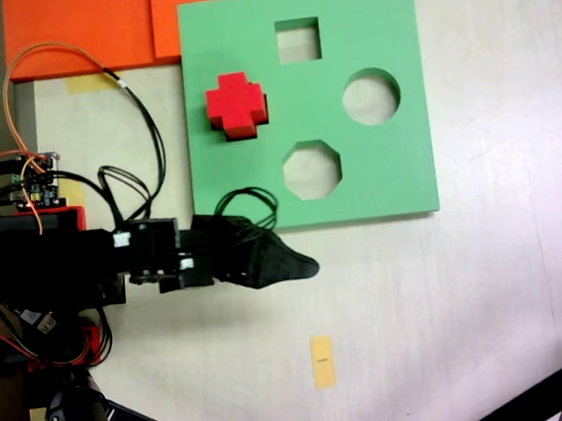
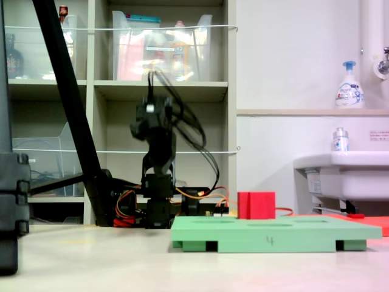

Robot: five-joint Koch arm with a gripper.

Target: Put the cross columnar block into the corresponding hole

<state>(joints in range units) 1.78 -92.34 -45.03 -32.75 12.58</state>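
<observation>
Both exterior views bright, evenly lit, no harsh glare. First exterior view: sharp overall; green foam board throws a thin shadow along its lower edge. Second exterior view: upper arm motion-blurred, shelf bins soft, near table slightly washed out.

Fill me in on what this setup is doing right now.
A single robot arm is working a shape-sorting board. The red cross block stands on the green foam board near the board's left edge in the first exterior view, sticking up above the surface rather than sunk flush. The end effector is off the board, below its lower edge in the first exterior view, holding nothing. In the second exterior view the arm is raised and blurred. The square, round and octagonal cutouts are empty.
</observation>
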